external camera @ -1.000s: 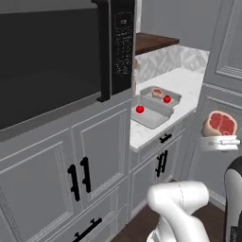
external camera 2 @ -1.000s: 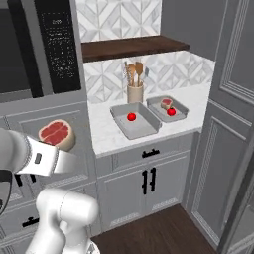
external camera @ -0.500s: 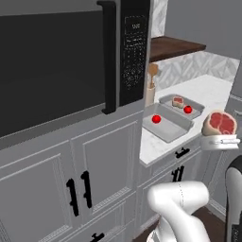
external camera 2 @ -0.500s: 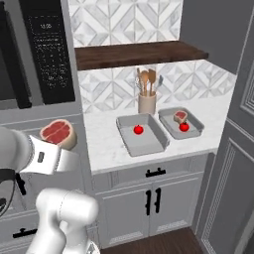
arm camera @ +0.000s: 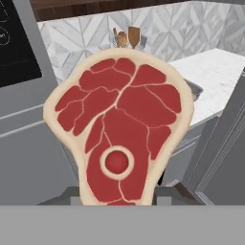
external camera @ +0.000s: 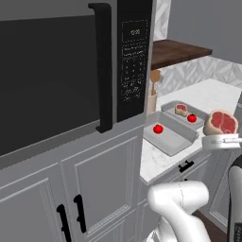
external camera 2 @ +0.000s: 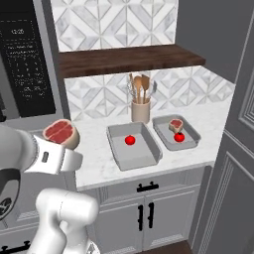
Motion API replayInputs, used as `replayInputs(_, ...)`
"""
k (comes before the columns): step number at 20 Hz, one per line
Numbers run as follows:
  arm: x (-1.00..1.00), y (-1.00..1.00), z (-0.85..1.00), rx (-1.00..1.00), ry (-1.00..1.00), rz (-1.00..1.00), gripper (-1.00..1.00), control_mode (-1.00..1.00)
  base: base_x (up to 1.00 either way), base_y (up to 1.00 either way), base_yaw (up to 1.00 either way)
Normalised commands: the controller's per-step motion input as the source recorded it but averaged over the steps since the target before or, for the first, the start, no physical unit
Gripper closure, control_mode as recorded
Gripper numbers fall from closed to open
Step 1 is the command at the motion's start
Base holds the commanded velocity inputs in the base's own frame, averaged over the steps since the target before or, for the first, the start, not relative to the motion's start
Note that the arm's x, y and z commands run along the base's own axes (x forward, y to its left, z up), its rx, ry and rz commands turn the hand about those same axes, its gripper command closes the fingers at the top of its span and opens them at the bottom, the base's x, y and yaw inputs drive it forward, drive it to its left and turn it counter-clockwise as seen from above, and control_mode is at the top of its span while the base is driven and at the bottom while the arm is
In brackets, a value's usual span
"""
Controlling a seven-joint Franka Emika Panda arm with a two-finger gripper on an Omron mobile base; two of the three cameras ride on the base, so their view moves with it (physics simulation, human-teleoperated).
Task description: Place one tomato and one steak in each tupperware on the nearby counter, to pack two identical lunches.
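Claw (arm camera: 119, 203) is clamped on a raw steak (arm camera: 117, 129), held up in the air w/ its red face toward the hand cam; fingertips are hidden behind the meat's lower edge. In the left base view the held steak (external camera: 220, 124) sits at the arm's end, off the front edge of the counter (external camera: 222, 92), near the trays but not over them. In the right base view the same steak (external camera 2: 61, 133) is well to the left of the trays, below the black microwave (external camera 2: 27, 69).

On the white marble counter (external camera 2: 99, 134) there are two grey tupperware trays side by side, just apart. Nearer/left tray (external camera 2: 144, 158) has one tomato (external camera 2: 130, 140) & nothing else in it. Right tray (external camera 2: 191, 133) has a tomato (external camera 2: 179, 137) plus a second steak (external camera 2: 175, 124), the two just beside each other, steak toward the back wall.

Behind the trays, against the patterned backsplash, a beige utensil holder (external camera 2: 140, 111) w/ wooden spoons (external camera 2: 141, 87) upright. Dark wooden shelf (external camera 2: 129, 58) above it. Grey panelled cabinets (external camera 2: 144, 218) w/ black handles under the counter.
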Motion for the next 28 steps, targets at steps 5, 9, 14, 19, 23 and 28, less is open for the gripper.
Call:
replayInputs(5, 0.0, 0.0, 0.0, 0.0, 0.0, 0.0, 1.0, 1.0, 0.92, -0.31, 0.01)
replayInputs(9, 1.0, -0.17, -0.02, 0.02, 0.15, 0.01, 1.0, -1.0, 0.0, 0.0, 0.0)
replayInputs(14, 1.0, -0.01, -0.5, 0.0, 0.15, 0.0, 1.0, -1.0, 0.0, 0.0, 0.0)
replayInputs(19, 1.0, -0.02, -0.67, 0.0, 0.1, 0.0, 1.0, -1.0, 0.0, 0.0, 0.0)
replayInputs(23, 0.87, -0.34, -0.51, 0.0, 0.04, 0.0, 1.0, -1.0, 0.0, 0.0, 0.0)
replayInputs(28, 0.49, -0.43, -0.41, 0.0, 0.0, 0.0, 1.0, -1.0, 0.0, 0.0, 0.0)
